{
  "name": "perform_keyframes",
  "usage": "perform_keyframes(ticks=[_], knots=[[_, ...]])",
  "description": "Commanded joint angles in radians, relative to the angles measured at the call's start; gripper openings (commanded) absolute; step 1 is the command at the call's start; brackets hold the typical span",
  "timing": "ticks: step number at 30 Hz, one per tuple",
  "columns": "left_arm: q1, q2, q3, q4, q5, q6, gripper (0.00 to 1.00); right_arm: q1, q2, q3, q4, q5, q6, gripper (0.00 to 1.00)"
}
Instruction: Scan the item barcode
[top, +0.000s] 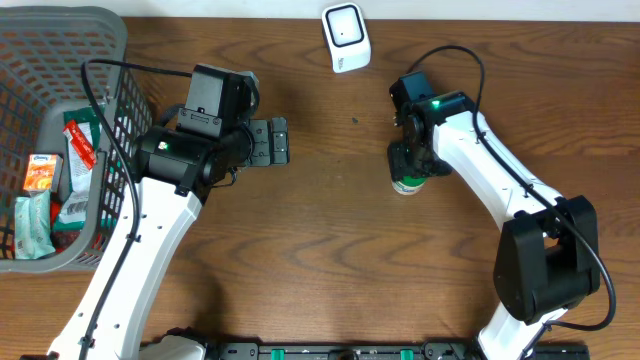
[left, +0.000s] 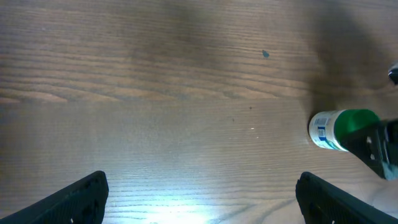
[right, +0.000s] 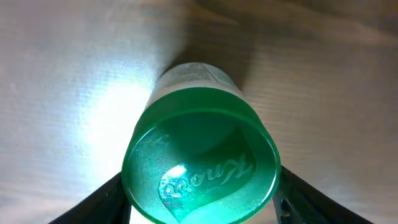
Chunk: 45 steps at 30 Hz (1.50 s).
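Note:
The item is a small white container with a green lid (right: 202, 165), which fills the right wrist view. My right gripper (right: 202, 199) is opening around it, with a black finger (right: 102, 202) at each side of the lid. From overhead, the right gripper (top: 408, 165) covers most of the item (top: 406, 185), and only its white end and part of the green lid show. In the left wrist view the item (left: 336, 129) appears at the right, with a blue-printed label. The white scanner (top: 345, 38) stands at the back centre. My left gripper (top: 278, 141) (left: 202, 202) is open over bare wood.
A grey wire basket (top: 100, 22) with several packaged goods fills the left edge, beside the left arm. The brown wooden table (top: 320, 250) runs between the two arms.

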Motion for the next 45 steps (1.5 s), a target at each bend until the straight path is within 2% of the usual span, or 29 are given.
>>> perform_keyframes(ticks=[1, 3, 4, 5, 8, 11, 14, 17, 20, 23, 29, 35, 39, 43, 45], knots=[[0.004, -0.009, 0.013, -0.003, -0.006, -0.002, 0.96, 0.013, -0.018, -0.006, -0.018, 0.014, -0.339, 0.72], [0.004, -0.009, 0.013, -0.003, -0.006, -0.002, 0.96, 0.013, -0.019, -0.004, -0.023, 0.019, -0.421, 0.88], [0.004, -0.009, 0.013, -0.003, -0.006, -0.002, 0.97, 0.013, -0.021, 0.002, -0.022, 0.031, -0.424, 0.91], [0.004, -0.009, 0.013, -0.003, -0.006, -0.002, 0.97, 0.013, -0.023, 0.011, -0.021, 0.034, -0.410, 0.99], [0.004, -0.009, 0.013, -0.003, -0.006, -0.002, 0.96, 0.013, -0.035, 0.057, -0.012, 0.032, -0.225, 0.99], [0.004, -0.009, 0.013, -0.003, -0.006, -0.002, 0.96, 0.005, -0.055, 0.091, -0.026, 0.029, 0.085, 0.99], [0.004, -0.009, 0.013, -0.003, -0.006, -0.002, 0.96, -0.007, -0.060, 0.090, -0.040, -0.027, 0.278, 0.99], [0.004, -0.009, 0.013, -0.003, -0.006, -0.002, 0.96, -0.014, -0.058, 0.077, -0.040, -0.073, 0.362, 0.99], [0.004, -0.009, 0.013, -0.003, -0.006, -0.002, 0.96, -0.015, -0.058, 0.050, -0.039, -0.073, 0.457, 0.93], [0.004, -0.009, 0.013, -0.003, -0.006, -0.002, 0.96, -0.011, -0.058, 0.010, -0.025, -0.070, 0.557, 0.96], [0.004, -0.009, 0.013, -0.003, -0.006, -0.002, 0.96, -0.008, -0.058, -0.089, 0.076, -0.058, 0.645, 0.97], [0.004, -0.009, 0.013, -0.003, -0.006, -0.002, 0.96, -0.008, -0.058, -0.139, 0.148, -0.056, 0.645, 0.89], [0.004, -0.009, 0.013, -0.003, -0.006, -0.002, 0.96, -0.009, -0.061, -0.139, 0.143, -0.057, 0.639, 0.76], [0.004, -0.009, 0.013, -0.003, -0.006, -0.002, 0.96, -0.009, -0.061, -0.139, 0.148, -0.043, 0.550, 0.63], [0.004, -0.009, 0.013, -0.003, -0.006, -0.002, 0.96, -0.009, -0.061, -0.139, 0.148, -0.032, 0.511, 0.62]])
